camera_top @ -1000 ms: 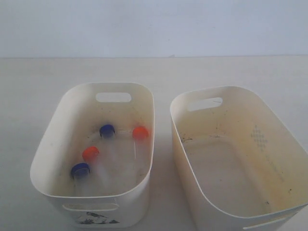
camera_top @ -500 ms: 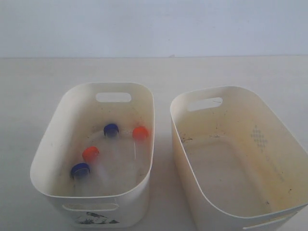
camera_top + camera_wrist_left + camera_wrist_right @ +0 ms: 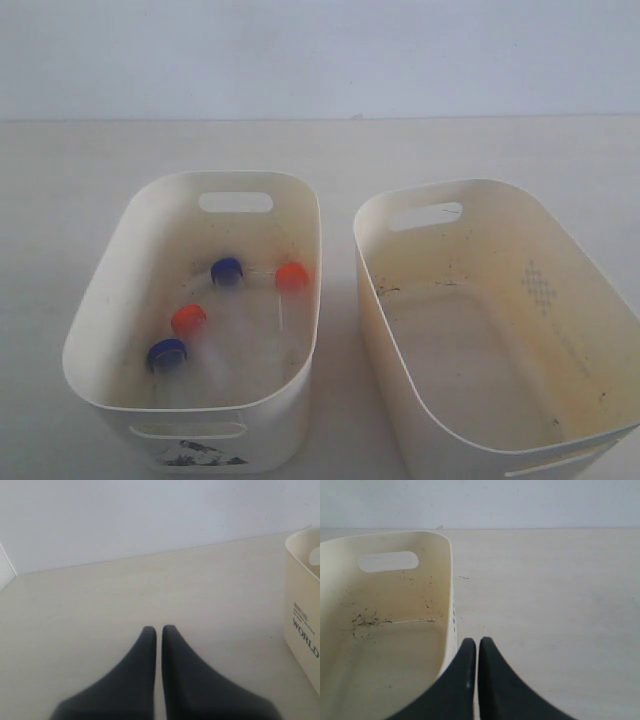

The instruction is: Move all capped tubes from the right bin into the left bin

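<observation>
The left bin (image 3: 95,330), with a dark print low on its front, holds the capped tubes. Two have blue caps (image 3: 227,270) (image 3: 167,353) and two have orange-red caps (image 3: 291,276) (image 3: 187,319). The right bin (image 3: 600,290), marked with a dotted diamond, has nothing in it. No arm shows in the exterior view. My left gripper (image 3: 159,629) is shut with nothing in it, over bare table beside the left bin's printed wall (image 3: 302,625). My right gripper (image 3: 477,641) is shut and empty, just outside the rim of the right bin (image 3: 451,580).
The bins stand side by side on a pale tabletop (image 3: 340,145) with a narrow gap between them. A plain white wall (image 3: 320,50) runs behind the table. The right bin's floor carries dirt specks and scratches (image 3: 367,621).
The rear blue-capped tube in the left bin shifted slightly right, then back a little to the left. Nothing else moved.
</observation>
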